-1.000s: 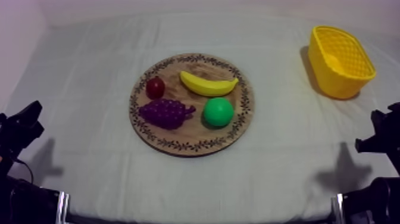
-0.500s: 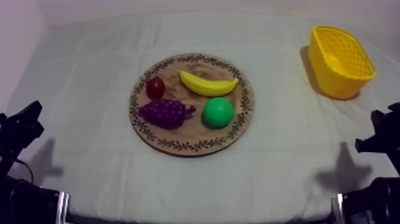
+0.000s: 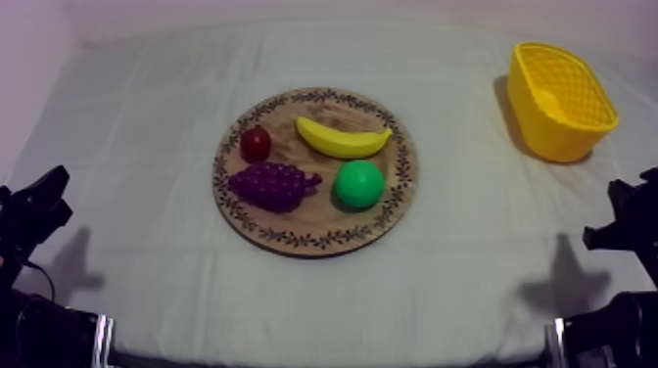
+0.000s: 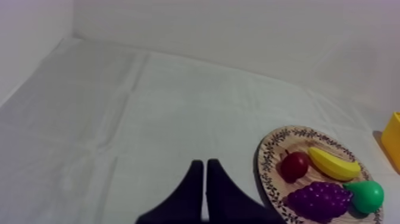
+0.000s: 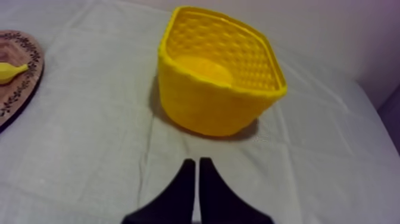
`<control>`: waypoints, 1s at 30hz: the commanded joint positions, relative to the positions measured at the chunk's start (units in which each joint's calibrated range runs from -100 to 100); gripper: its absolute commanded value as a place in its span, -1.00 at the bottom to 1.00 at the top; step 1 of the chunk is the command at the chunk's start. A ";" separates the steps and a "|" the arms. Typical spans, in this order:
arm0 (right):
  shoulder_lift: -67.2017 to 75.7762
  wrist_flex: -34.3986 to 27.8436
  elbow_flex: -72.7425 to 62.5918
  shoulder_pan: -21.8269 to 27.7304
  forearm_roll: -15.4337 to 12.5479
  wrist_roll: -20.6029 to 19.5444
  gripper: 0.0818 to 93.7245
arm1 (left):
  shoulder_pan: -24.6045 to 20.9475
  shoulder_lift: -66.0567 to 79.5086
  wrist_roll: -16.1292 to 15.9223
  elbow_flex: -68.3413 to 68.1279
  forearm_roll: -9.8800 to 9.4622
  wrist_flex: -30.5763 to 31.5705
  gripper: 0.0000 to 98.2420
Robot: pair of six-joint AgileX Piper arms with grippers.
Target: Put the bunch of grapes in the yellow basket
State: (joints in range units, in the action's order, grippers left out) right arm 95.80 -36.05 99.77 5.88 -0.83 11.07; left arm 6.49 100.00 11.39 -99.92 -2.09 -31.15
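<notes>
Fingers of the left gripper (image 4: 205, 164) lie pressed together as a narrow wedge with nothing between them, and so do those of the right gripper (image 5: 197, 161); both are at the near edge of the table, well apart from the fruit. On the grey-white cloth (image 3: 176, 284) the wooden board (image 3: 311, 213) sits at the centre and the yellow basket (image 3: 548, 125) stands at the far right, with no fruit that I can see inside. The board carries the banana (image 3: 343, 139) on its far side, the bunch of grapes (image 3: 272, 186) at its near left, the pear (image 3: 359, 183) just to the right of the grapes, and the small red fruit (image 3: 256, 144) just beyond them. By my reading the task has not begun: reaching, grasping, carrying across and dropping are all left. The left wrist view cuts off the board's near rim, and the basket's floor is partly hidden behind its near wall.
</notes>
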 commanded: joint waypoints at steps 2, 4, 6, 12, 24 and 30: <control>-1.03 1.48 -0.24 -1.59 1.37 1.10 -0.99 | -0.01 0.00 0.02 0.04 -0.04 0.03 -1.00; -2.39 2.24 -0.79 -2.65 2.19 1.39 -0.99 | -0.01 0.00 0.02 0.04 -0.04 0.03 -1.00; -4.15 2.79 -1.91 -3.82 3.34 1.15 -0.99 | -0.01 0.00 0.02 0.04 -0.04 0.03 -1.00; -12.03 2.88 -10.09 -7.14 6.33 -0.38 -0.99 | -0.01 0.00 0.02 0.04 -0.04 0.03 -1.00; -37.99 -9.08 -42.52 -14.44 6.98 0.65 -0.99 | -0.01 0.00 0.02 0.04 -0.04 0.03 -1.00; -50.86 -17.18 -58.62 -19.33 6.93 0.50 -0.99 | -0.01 0.00 0.02 0.04 -0.04 0.03 -1.00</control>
State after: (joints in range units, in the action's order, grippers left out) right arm 51.60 -50.80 50.86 -11.78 6.15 11.61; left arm 6.49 100.00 11.39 -99.92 -2.09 -31.15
